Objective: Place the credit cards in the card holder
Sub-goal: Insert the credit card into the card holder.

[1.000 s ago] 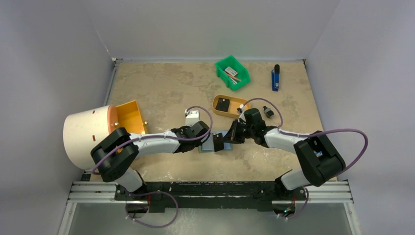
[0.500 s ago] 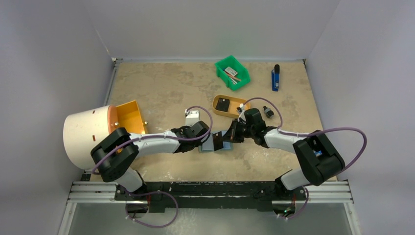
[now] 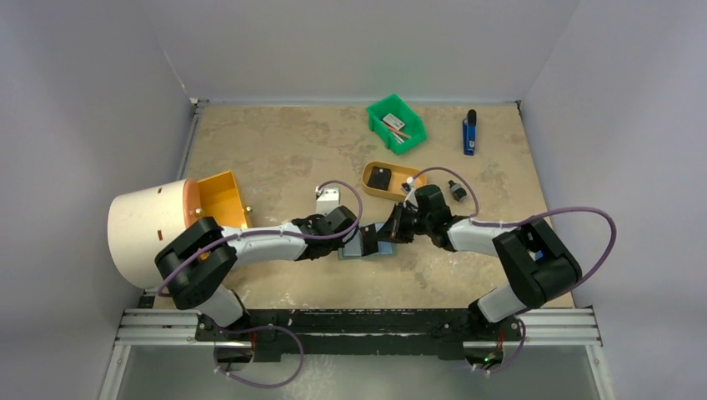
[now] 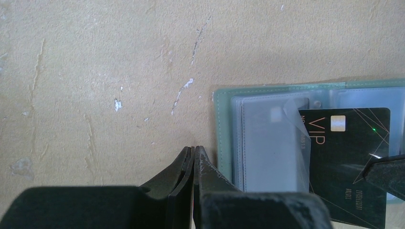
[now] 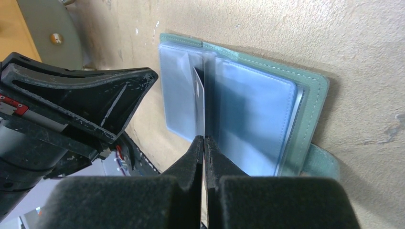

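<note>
At the centre of the table point(image 3: 275, 150) the card holder point(image 3: 357, 247) lies open, pockets up. The right gripper point(image 5: 204, 140) pinches 1 black credit card point(image 4: 339, 162) by its edge to slide it under a clear pocket; the left gripper point(image 4: 193, 151), closed on nothing, sits just beside the card holder, probably bracing it

card holder point(image 4: 222, 143): grey-green, open, clear pockets up | credit card point(image 4: 351, 157): black, VIP lettering, over its pockets

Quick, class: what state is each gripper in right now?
Left gripper: shut, nothing visible between its fingers.
Right gripper: shut on a card.
</note>
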`<act>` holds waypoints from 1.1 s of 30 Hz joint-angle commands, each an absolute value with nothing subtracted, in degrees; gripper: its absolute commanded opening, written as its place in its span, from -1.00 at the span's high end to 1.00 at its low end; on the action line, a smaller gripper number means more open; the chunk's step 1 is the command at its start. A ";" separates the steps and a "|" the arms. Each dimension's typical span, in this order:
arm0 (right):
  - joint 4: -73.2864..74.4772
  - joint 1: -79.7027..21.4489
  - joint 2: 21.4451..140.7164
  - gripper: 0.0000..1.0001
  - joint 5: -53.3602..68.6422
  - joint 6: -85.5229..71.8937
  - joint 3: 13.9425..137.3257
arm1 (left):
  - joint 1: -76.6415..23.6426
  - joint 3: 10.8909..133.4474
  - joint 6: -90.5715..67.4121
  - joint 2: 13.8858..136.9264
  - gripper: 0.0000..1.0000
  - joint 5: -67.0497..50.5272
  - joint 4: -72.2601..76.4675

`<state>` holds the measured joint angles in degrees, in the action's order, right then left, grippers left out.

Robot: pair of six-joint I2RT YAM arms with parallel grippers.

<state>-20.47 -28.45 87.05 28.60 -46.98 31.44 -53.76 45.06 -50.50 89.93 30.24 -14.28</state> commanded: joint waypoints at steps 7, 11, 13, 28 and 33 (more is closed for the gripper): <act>-25.97 -28.34 89.08 1.00 29.71 -49.81 30.30 | -53.62 44.42 -51.76 90.18 1.00 30.06 -12.31; -26.91 -28.35 90.72 1.00 29.92 -50.94 30.34 | -53.62 44.24 -51.77 90.19 1.00 29.80 -12.13; -27.22 -28.36 91.41 1.00 30.12 -51.80 30.26 | -53.66 44.15 -51.78 90.18 1.00 29.63 -11.96; -28.90 -28.31 91.45 1.00 28.71 -58.91 27.25 | -53.65 43.02 -52.66 89.74 1.00 28.16 -9.97; -33.76 -28.33 93.29 1.00 28.89 -61.78 26.46 | -53.69 42.58 -52.82 90.25 1.00 27.13 -9.04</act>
